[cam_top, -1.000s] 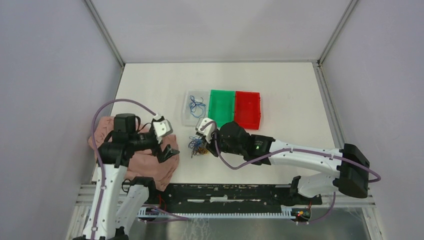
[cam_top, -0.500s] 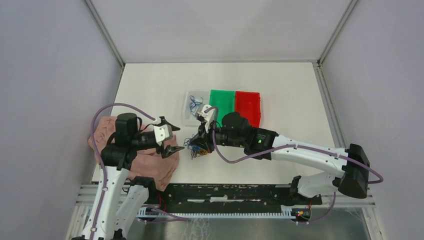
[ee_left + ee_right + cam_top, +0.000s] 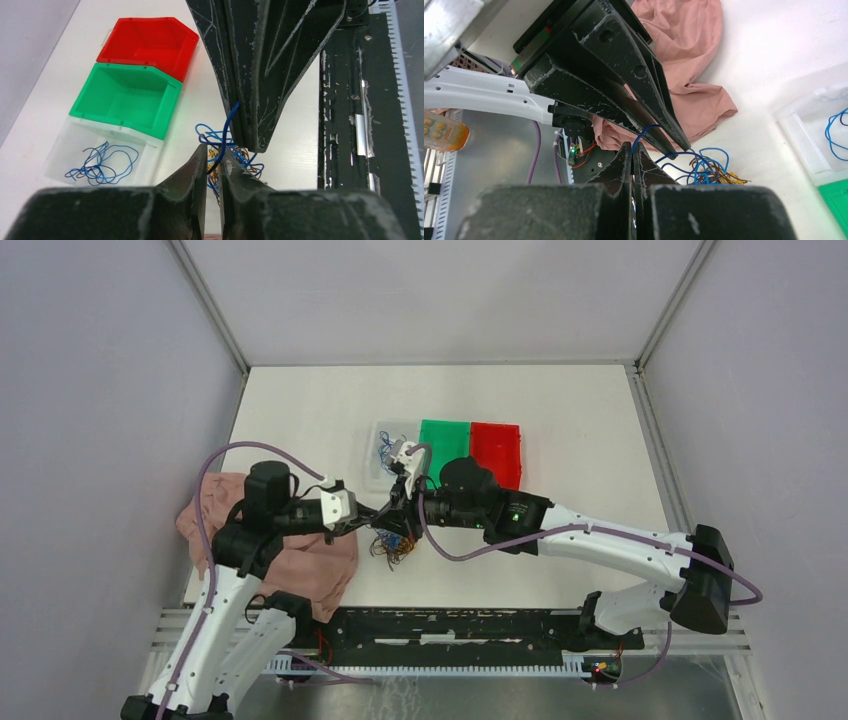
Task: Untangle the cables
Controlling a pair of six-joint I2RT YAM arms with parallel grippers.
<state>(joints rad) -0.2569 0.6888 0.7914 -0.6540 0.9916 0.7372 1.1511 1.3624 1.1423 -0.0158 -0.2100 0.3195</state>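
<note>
Two grippers meet over one tangle of cables (image 3: 395,543).
Left gripper (image 3: 214,161) is closing around a blue wire (image 3: 227,131) the right gripper pinches; three bins (image 3: 444,454) beyond.

The overhead view looks down from behind; each wrist view peers closely past its own claw, sharing the cables (image 3: 227,150) just ahead.

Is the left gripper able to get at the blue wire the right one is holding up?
Probably yes: the left gripper already straddles the blue wire just below the right gripper, nothing between them.
</note>
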